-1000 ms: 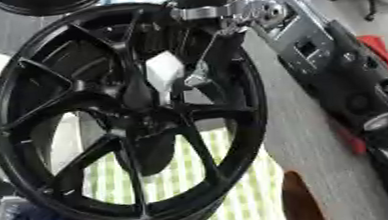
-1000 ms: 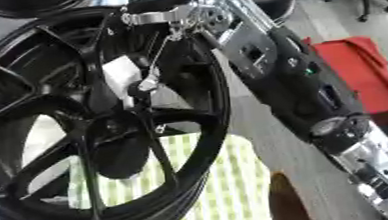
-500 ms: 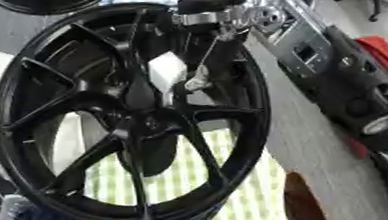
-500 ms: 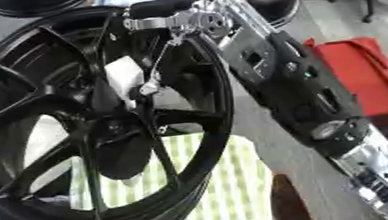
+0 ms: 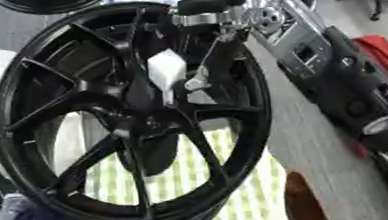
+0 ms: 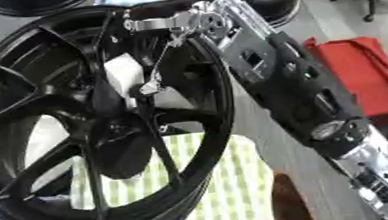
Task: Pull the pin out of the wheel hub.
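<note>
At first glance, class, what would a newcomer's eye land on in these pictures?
The big black wheel fills the left and middle, standing over a green-striped cloth. The robot's right hand reaches over its top rim, fingers pointing down toward the hub. A red box lies at the right.

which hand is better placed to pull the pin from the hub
Right. The right robot hand already reaches over the wheel rim, with a finger down by the hub. No left robot hand is in view.

No legible text, label or number anywhere (all surfaces too blurred).
</note>
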Available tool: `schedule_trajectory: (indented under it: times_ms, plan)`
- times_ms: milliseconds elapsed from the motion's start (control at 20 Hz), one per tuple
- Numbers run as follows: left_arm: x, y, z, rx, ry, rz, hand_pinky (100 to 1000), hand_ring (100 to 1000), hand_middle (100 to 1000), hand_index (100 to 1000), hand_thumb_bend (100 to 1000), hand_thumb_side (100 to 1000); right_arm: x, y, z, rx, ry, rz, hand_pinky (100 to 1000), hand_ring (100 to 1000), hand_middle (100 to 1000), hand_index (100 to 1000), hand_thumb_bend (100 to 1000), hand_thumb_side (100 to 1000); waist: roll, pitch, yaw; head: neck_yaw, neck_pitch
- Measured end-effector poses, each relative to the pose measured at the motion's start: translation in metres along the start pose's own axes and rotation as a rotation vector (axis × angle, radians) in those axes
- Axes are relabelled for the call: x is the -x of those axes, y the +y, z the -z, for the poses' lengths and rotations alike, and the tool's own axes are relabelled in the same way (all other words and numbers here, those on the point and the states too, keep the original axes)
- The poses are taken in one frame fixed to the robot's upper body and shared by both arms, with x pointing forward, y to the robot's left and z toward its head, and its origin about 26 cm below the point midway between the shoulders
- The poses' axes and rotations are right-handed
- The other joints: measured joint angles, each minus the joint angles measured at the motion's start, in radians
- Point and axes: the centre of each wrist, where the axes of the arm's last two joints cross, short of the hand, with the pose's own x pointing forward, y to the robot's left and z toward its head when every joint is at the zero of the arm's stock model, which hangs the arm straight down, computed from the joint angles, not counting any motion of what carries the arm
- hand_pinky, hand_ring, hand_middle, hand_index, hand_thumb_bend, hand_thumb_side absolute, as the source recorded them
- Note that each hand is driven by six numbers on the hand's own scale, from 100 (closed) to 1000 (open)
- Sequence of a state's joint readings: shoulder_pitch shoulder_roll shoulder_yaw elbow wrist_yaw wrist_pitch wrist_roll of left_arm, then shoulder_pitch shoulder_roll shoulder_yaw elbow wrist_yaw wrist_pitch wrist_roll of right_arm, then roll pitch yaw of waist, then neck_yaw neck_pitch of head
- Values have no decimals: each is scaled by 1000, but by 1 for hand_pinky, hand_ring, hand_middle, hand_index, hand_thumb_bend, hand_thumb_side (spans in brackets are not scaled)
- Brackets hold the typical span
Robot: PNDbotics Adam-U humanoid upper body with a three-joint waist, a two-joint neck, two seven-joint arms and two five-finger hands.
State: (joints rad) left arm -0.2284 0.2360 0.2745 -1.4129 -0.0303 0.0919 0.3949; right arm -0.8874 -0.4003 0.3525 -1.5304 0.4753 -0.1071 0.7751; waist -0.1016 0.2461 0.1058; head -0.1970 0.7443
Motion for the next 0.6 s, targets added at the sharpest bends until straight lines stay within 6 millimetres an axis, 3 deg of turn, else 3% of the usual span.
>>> schedule_trajectory:
  times_ms: [600]
  plan:
    - [0, 0, 0, 2, 0, 6, 800, 913, 582, 713, 548, 541, -1, -2, -2, -9, -23, 95, 646, 601, 419, 530, 193, 175, -6, -2, 0, -7, 0]
